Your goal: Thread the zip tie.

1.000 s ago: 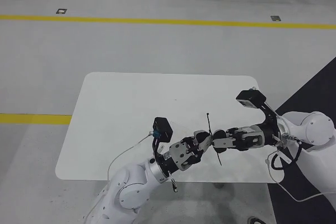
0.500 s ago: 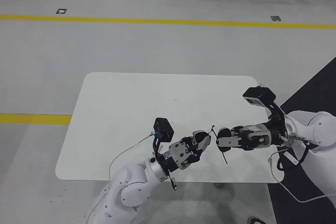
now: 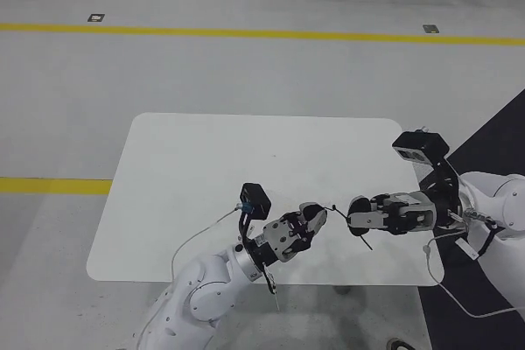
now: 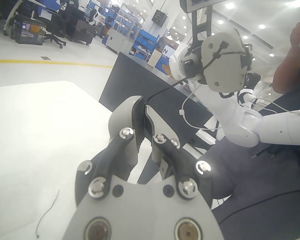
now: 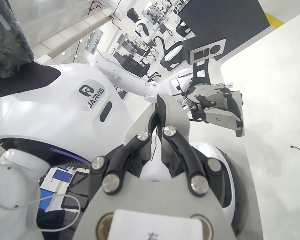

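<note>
The white table (image 3: 201, 175) carried almost nothing, since the work was held in the air above its near edge, probably so both arms could get around the tie; the two arms met there nose to nose, the left from below and the right from the side. The right gripper (image 3: 352, 215) was closed tight on the zip tie (image 3: 366, 241), a black strand running down between its fingers (image 5: 168, 109); gripping part-way along the strap left one short end free toward the other arm and a longer tail sloping back over the table. The left gripper (image 3: 318, 216) was drawn nearly closed, with only a thin slit between its fingers (image 4: 126, 116); the tie's short end ran to that slit and seemed pinched there, which would steady it for feeding. A loose black strand (image 4: 48, 211), likely a spare tie, lay flat on the table just beside the left arm.

The tie's head was too small to pick out; whether the tail had entered it could not be told; the stretch of strap inside the right jaws was covered by the pads, and the contact at the left tips was hard to make out from above.
</note>
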